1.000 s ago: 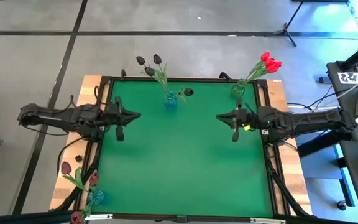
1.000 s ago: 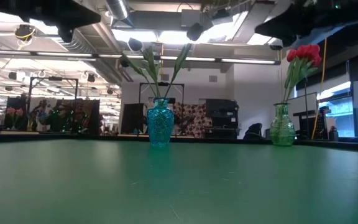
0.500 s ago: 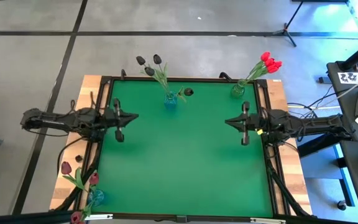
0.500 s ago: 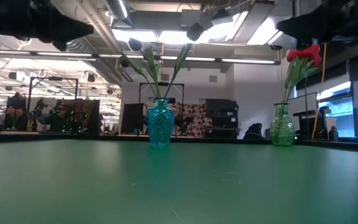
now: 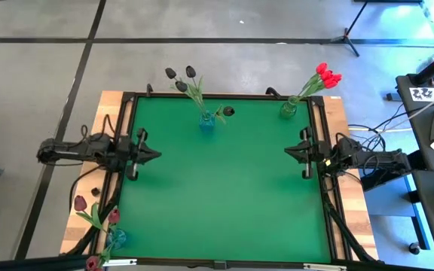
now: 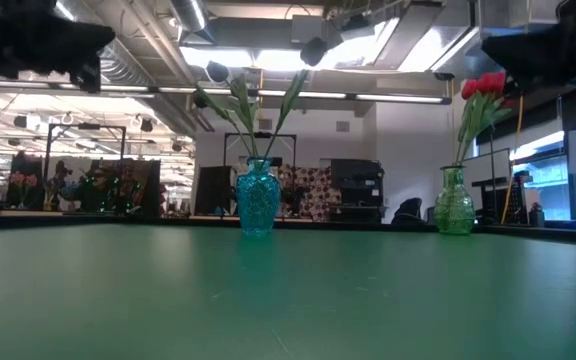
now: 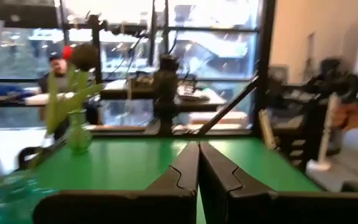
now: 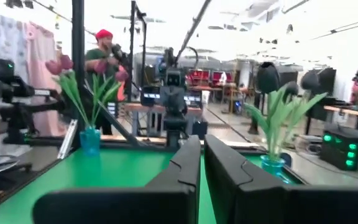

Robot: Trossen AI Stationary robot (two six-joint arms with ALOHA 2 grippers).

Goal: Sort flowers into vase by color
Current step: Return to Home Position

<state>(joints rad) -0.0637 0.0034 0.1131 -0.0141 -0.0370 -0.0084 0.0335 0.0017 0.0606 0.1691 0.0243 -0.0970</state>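
Three vases hold the tulips by their stems. A blue vase (image 5: 206, 123) near the far edge carries black tulips (image 5: 181, 78), and one more dark head (image 5: 228, 111) shows beside it. A green vase (image 5: 288, 110) at the far right corner has red tulips (image 5: 325, 75). A second blue vase (image 5: 116, 238), on the green mat at the near left corner, has maroon tulips (image 5: 80, 202). My left gripper (image 5: 157, 153) hangs shut over the table's left edge. My right gripper (image 5: 287, 150) hangs shut over the right edge. Both are empty and point inward.
Green mat (image 5: 224, 188) inside a dark frame, with a wooden border (image 5: 349, 203) at the sides. In the low view the blue vase (image 6: 258, 197) and green vase (image 6: 454, 201) stand along the far edge. A person in a red hat (image 8: 104, 50) is beyond the table.
Both arms have drawn back from the middle of the table, the left gripper toward the left edge and the right gripper toward the right edge. Both stayed level and shut. The vases and tulips have not moved.
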